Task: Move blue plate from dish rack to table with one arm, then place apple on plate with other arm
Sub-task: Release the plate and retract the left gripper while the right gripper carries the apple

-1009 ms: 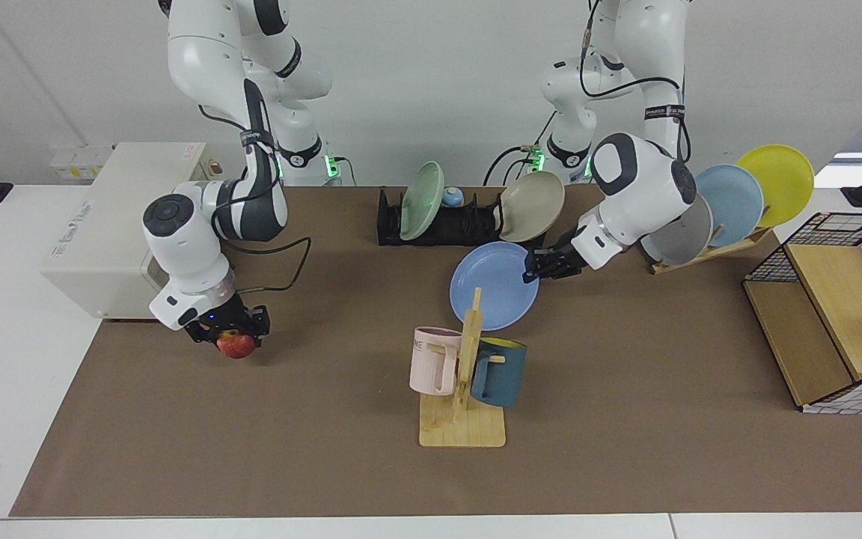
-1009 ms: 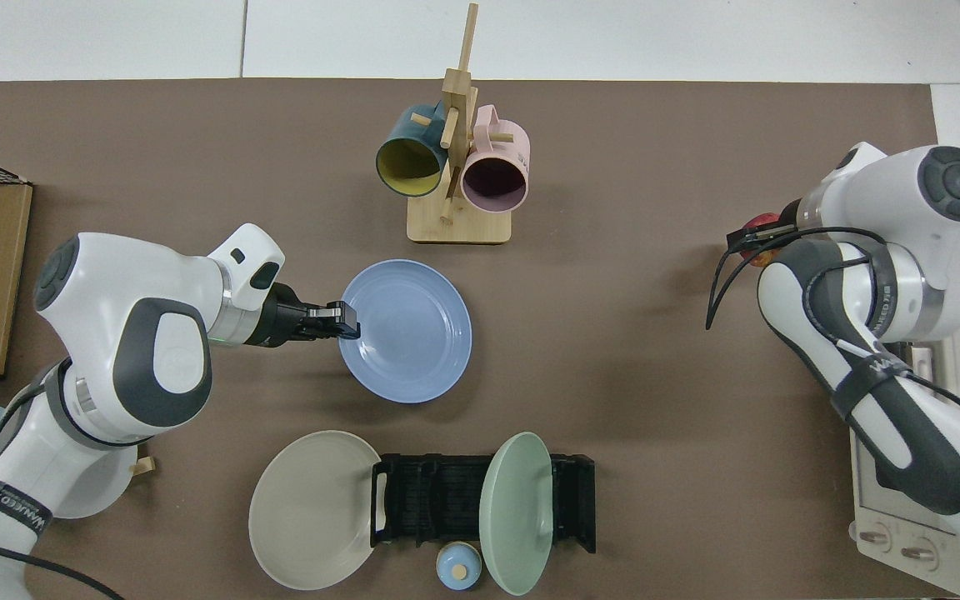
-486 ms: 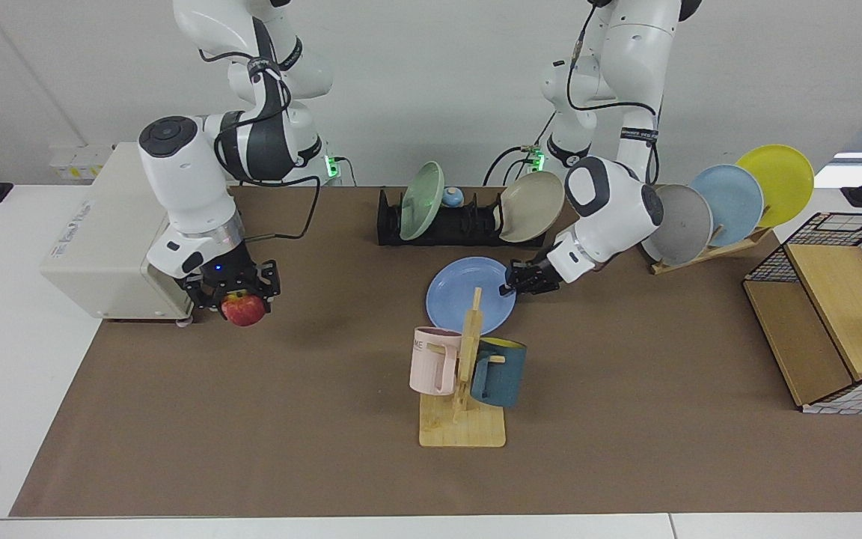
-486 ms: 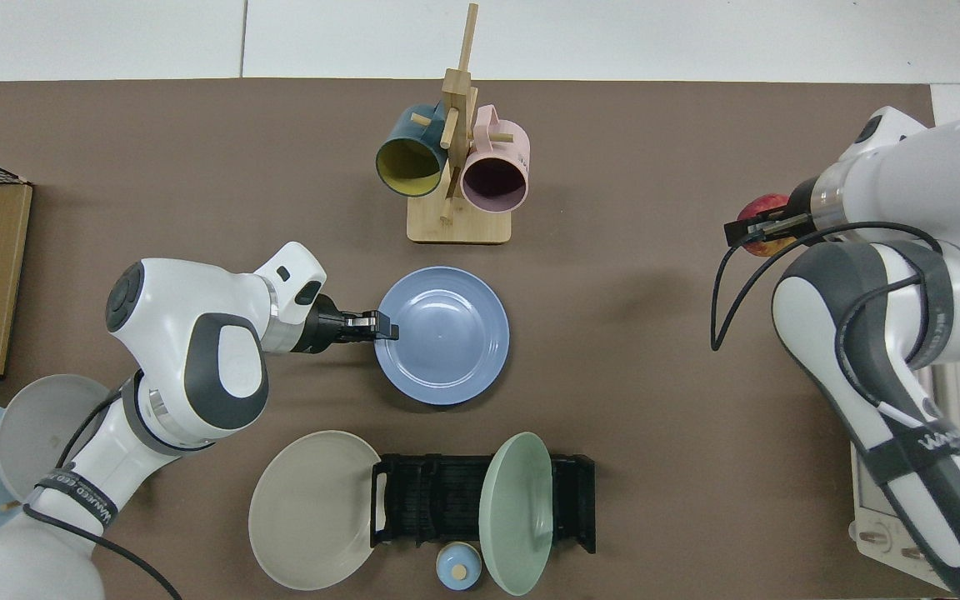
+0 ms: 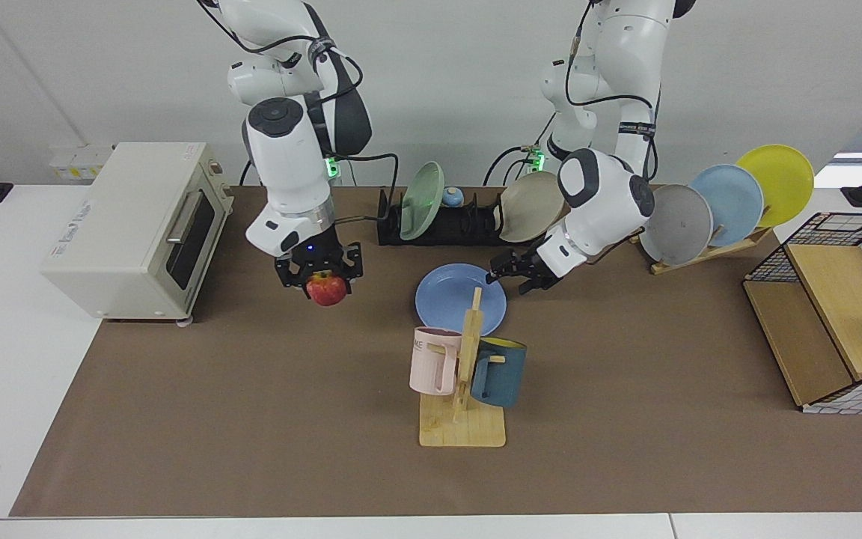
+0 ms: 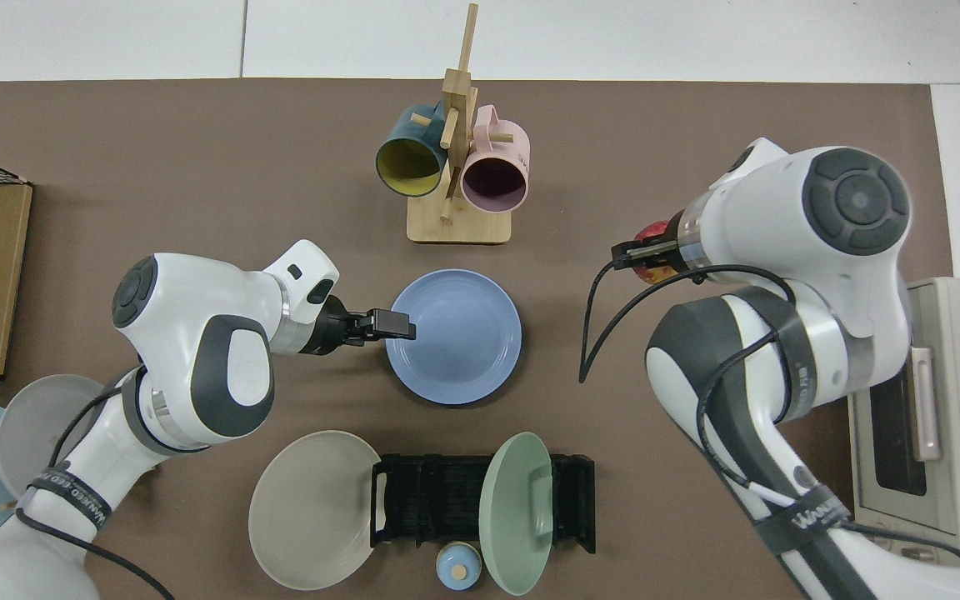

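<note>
Since a second ago the right gripper (image 5: 325, 271) has swung in from beside the toaster oven (image 5: 132, 228) toward the middle of the table (image 5: 251, 419), fingers clamped on the apple (image 5: 327, 289), which hangs in the air, well clear of the brown surface. The blue plate (image 5: 455, 297) has slid a bit the opposite way and now lies flat on the table, out of the dish rack (image 5: 461, 224). The left gripper (image 5: 507, 278) has let go: its fingers stand spread apart at the plate's rim.

The rack is a low black slotted thing holding a pale green plate (image 5: 422, 201) upright, with a beige plate (image 5: 530, 206) leaning at its end. A wooden mug tree (image 5: 465, 374) carries a pink mug (image 5: 431, 360) and a dark teal mug (image 5: 500, 371). The slanted wooden stand (image 5: 708, 251) holds grey, sky-blue and yellow plates. The plates all look smooth and glossy; the table cover is matte.
</note>
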You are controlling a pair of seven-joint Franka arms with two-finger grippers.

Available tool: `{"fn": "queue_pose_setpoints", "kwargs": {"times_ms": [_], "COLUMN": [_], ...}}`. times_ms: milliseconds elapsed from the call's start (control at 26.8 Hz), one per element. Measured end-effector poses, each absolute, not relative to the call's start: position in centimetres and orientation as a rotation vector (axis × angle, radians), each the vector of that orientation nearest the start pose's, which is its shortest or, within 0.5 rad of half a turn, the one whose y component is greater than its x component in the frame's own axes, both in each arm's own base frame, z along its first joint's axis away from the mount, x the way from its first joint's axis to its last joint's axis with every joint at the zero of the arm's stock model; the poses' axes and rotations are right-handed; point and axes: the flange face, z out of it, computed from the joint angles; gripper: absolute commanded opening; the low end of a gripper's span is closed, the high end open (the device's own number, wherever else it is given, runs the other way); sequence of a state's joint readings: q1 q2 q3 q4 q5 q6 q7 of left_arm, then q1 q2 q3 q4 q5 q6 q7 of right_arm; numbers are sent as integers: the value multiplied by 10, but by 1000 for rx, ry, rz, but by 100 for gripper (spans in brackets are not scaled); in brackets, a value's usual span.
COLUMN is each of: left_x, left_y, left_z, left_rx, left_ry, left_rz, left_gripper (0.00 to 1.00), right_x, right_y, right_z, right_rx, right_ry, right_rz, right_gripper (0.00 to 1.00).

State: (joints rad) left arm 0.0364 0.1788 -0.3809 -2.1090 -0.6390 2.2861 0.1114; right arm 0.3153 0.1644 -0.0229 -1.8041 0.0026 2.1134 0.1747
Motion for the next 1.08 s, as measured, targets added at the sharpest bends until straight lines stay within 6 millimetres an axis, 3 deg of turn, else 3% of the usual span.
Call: {"fn": "queue_pose_setpoints", "kwargs": {"times_ms": [149, 374, 523, 897, 1083], "left_x": [539, 547, 544, 546, 543], "left_y": [-199, -179, -167, -130, -122], "left_z": [394, 500, 551, 606, 627], "left_rx": [2739, 3027, 3105, 3167, 3172], "left_ry": [-110, -285, -316, -346, -344], "left_rz": [-124, -107, -114, -113, -86], "left_gripper": [99, 99, 99, 100, 100], "right_x": [580, 548, 529, 505, 502], "right_y": [216, 282, 321, 383, 398], "right_z": [459, 449, 439, 384, 357], "right_rx": [-3093, -3081, -3056, -3028, -3023], "right_ry": [-171, -259, -266, -386, -416], "right_rz": [-194, -155, -132, -96, -104], "right_gripper": [0, 0, 0, 0, 0]}}
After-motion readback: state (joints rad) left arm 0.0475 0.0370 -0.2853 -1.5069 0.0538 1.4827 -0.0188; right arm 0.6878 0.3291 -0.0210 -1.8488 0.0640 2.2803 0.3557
